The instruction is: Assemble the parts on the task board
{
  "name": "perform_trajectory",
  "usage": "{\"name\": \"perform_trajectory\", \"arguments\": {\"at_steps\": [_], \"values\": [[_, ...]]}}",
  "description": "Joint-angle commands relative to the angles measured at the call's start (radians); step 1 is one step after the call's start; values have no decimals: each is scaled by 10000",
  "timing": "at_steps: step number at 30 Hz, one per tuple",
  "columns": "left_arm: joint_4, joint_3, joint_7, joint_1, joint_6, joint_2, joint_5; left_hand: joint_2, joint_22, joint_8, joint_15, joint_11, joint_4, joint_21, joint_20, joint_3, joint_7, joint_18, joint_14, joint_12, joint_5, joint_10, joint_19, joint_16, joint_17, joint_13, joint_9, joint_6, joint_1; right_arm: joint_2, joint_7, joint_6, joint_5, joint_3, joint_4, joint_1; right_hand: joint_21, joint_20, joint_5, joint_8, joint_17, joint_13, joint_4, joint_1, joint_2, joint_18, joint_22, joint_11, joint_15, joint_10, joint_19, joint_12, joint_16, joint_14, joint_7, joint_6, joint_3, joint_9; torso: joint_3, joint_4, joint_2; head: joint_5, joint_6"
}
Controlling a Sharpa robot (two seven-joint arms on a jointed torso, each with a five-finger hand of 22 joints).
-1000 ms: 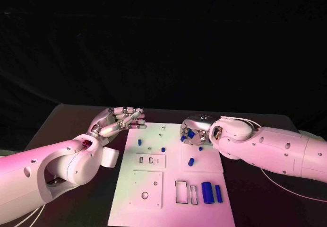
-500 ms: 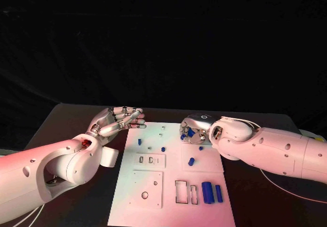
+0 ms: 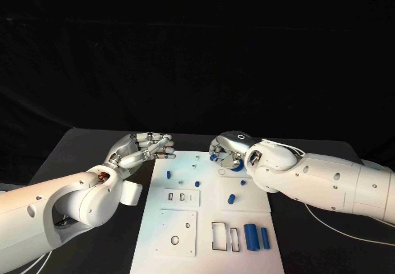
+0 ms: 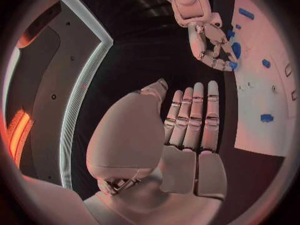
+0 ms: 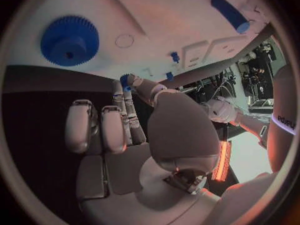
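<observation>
The white task board [image 3: 210, 211] lies mid-table. My right hand [image 3: 227, 150] hovers over its far edge and pinches a small blue part [image 5: 126, 79] between thumb and fingertip. In the right wrist view a blue gear [image 5: 70, 40] lies flat on the board [image 5: 175, 20] beyond those fingers, and a blue cylinder [image 5: 229, 13] lies further off. My left hand [image 3: 145, 147] hangs over the black table just off the board's far left corner, fingers straight and together [image 4: 194, 120], holding nothing. The left wrist view shows the right hand [image 4: 209, 35] with blue at its fingertips.
Small blue pegs [image 3: 169, 171] [image 3: 197, 183] and a short blue piece [image 3: 231, 198] stand or lie on the board. Two long blue bars [image 3: 250, 235] [image 3: 264, 235] sit beside rectangular slots [image 3: 224, 233]. Two raised white plates [image 3: 181, 195] [image 3: 180, 227] occupy the left side.
My right hand has lifted and swung a little toward the board's far edge, turning at the wrist. The left hand has barely moved.
</observation>
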Motion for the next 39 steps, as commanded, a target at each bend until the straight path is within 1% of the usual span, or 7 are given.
{"name": "perform_trajectory", "arguments": {"at_steps": [1,6,15,17,21,32,39], "values": [[-14,8,30,14,233,45,-18,-18,-13,-34,27,-17,-1,22,6,33,93,206,27,-30,-63,52,42,-8,12,3,2,21,-74,281,-223,-527,-58,1,-324,5,39,24,57,313,9,0,5,88,180,-116,16,-6,-34,27,66,-42,70,374,-16,-83,64,1053,-3,24,38,-10,30],[-52,8,25,19,255,96,-18,-18,-13,-34,27,-17,-1,22,6,33,93,206,27,-30,-63,52,42,-8,12,3,2,21,-74,791,-194,-639,46,4,-826,-43,35,30,57,306,7,-2,14,65,172,-114,12,5,-26,9,57,-56,76,373,-4,-123,85,1074,-28,97,63,-48,22],[-116,8,18,36,270,171,-18,-18,-13,-34,27,-17,-1,22,6,33,93,206,27,-30,-63,52,42,-8,12,3,2,21,-74,1247,-233,-684,152,6,-1209,-134,33,35,63,303,-7,-3,20,46,163,-113,9,13,-18,-7,51,-67,75,370,4,-152,102,1093,-77,189,122,-70,6],[-138,8,16,40,273,194,-17,-18,-13,-34,27,-17,-1,22,6,33,93,206,27,-30,-63,52,42,-8,12,3,2,21,-74,1296,-205,-647,192,6,-1232,-149,37,37,63,302,0,-3,23,35,155,-114,17,16,-15,-10,54,-70,81,371,7,-161,104,1101,-76,161,134,-52,4],[-180,8,9,43,270,223,-17,-18,-13,-34,27,-17,-1,22,6,33,93,206,27,-30,-63,52,42,-8,12,3,2,21,-74,1341,-175,-574,236,7,-1255,-184,37,37,63,302,0,-3,23,35,155,-114,17,16,-15,-10,54,-70,81,371,7,-161,104,1101,-94,168,152,-67,-14],[-203,8,-3,45,279,253,-17,-18,-13,-34,27,-17,-1,22,6,33,93,206,27,-30,-63,52,42,-8,12,3,2,21,-74,1490,-159,-358,277,6,-1477,-239,14,43,68,304,-35,-2,35,5,140,-105,-20,24,-9,-19,26,-77,69,363,11,-179,108,1120,-97,206,162,-44,-37],[-210,8,-16,46,278,253,-17,-28,-21,-51,31,-12,-8,18,9,50,97,205,19,-67,-65,49,39,-21,30,2,-2,8,-84,1564,-143,-113,298,1,-1581,-285,-59,69,21,262,-134,-13,75,-103,56,-79,-122,60,21,-116,-61,-137,35,332,41,-310,123,1170,-87,183,164,-2,-91]]}}
